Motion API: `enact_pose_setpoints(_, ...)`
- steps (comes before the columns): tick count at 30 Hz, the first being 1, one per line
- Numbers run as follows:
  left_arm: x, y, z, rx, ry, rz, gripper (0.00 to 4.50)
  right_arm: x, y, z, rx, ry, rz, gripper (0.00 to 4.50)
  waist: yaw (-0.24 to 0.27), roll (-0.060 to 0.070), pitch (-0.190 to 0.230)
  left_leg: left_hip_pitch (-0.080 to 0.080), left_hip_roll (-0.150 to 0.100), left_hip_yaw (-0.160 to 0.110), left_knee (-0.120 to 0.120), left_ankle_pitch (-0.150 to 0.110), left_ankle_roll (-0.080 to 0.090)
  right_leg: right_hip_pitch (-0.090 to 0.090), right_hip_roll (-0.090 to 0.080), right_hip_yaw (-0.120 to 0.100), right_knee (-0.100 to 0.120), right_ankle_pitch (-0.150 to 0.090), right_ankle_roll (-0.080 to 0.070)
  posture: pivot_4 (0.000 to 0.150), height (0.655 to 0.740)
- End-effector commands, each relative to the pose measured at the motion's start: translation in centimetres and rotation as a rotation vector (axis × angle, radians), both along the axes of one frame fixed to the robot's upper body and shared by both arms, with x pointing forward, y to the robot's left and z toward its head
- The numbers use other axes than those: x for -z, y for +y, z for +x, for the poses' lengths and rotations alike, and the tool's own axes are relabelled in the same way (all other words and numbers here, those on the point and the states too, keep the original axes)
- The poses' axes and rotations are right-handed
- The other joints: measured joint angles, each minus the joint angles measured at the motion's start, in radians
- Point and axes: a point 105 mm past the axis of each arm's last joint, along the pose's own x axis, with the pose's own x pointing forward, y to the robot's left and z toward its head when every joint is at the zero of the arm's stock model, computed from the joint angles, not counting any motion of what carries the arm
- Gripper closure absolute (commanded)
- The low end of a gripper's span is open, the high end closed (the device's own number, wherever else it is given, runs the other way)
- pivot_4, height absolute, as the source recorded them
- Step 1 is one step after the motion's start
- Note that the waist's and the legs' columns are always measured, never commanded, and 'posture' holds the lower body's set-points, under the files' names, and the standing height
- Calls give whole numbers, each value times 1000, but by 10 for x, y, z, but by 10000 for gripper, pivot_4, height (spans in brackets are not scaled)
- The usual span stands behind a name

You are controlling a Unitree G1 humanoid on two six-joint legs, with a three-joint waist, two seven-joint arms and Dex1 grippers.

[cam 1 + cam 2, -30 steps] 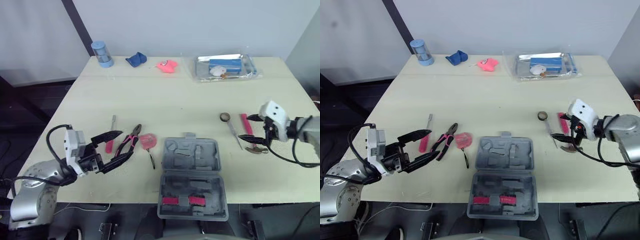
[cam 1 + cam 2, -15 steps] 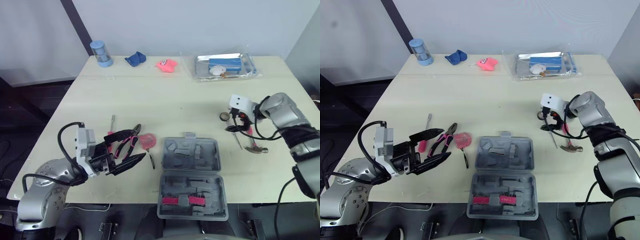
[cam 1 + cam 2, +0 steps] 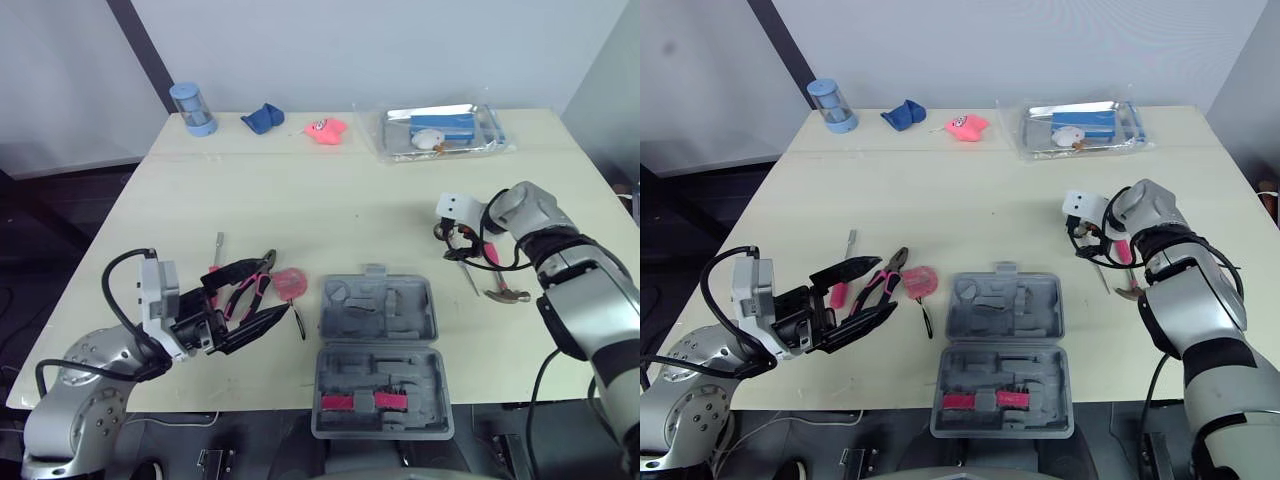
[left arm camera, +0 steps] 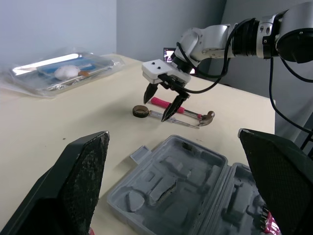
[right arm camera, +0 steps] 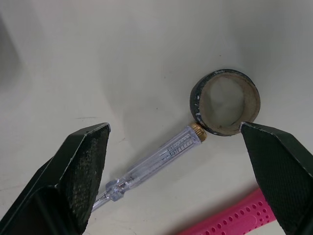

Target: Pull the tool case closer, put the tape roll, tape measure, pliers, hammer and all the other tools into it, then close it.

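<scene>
The right fingers (image 5: pixel 80 171) are spread wide and empty, hanging just above the table (image 3: pixel 330 190). They straddle the tape roll (image 5: pixel 195 100) and the clear screwdriver (image 5: pixel 156 156), whose brass cap touches the roll. We see no contact with either. The hammer (image 4: pixel 195 115) lies just beside them, on the side away from the case (image 3: pixel 378 300).

The left fingers (image 4: pixel 78 186) are also released and wide apart, holding nothing. They sit well above the table next to the pliers (image 3: pixel 885 275), with the tape measure (image 3: pixel 293 283) just past their tips and a pink-handled screwdriver (image 3: pixel 849 245) nearby.

We judge the task to be at an early stage. The case lies open at the near edge of the table, between the two arms, so the pull seems done. The moulded slots in its far half are bare. Its near half shows pink pieces that we cannot identify.

Roll, tape measure, pliers, hammer and both screwdrivers all lie on the table, so all the packing and the closing remain. The right fingers look set to take the roll first.
</scene>
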Motion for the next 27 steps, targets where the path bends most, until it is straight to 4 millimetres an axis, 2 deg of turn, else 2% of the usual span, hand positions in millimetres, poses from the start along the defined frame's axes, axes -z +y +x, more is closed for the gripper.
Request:
enact_pose_setpoints(1,-8,-1,-3,-10,-43,-8,0,-14,11,8,-18,-58,20,359,-1,0,0,0,0,0,0,0,0,0,0,0,0,0,0,1500,7400)
enact_pose_setpoints(5,-7,-1,-3,-26,-44,-8,0,-13,20,9,-2,-54,64,359,-3,1,0,0,0,0,0,0,0,0,0,0,1,0,0,1500,7400)
enact_pose_setpoints(14,-7,0,-6,-67,-50,-6,0,-5,17,11,115,-47,116,359,-1,1,1,0,0,0,0,0,0,0,0,0,1,0,0,1500,7400)
enact_pose_setpoints(21,-9,4,-10,-100,-59,-5,0,-2,20,10,119,-37,120,359,-6,1,1,0,0,0,0,0,0,-1,0,1,1,0,0,1500,7400)
enact_pose_setpoints(22,-9,5,-10,-101,-59,-4,0,-2,21,10,116,-38,118,5431,-8,1,1,0,0,0,0,0,0,-1,0,1,1,0,0,1500,7400)
enact_pose_setpoints(27,-10,6,-12,-113,-61,-5,0,2,22,11,131,-44,105,5431,-15,1,1,0,0,0,0,0,0,-1,0,1,1,0,0,1500,7400)
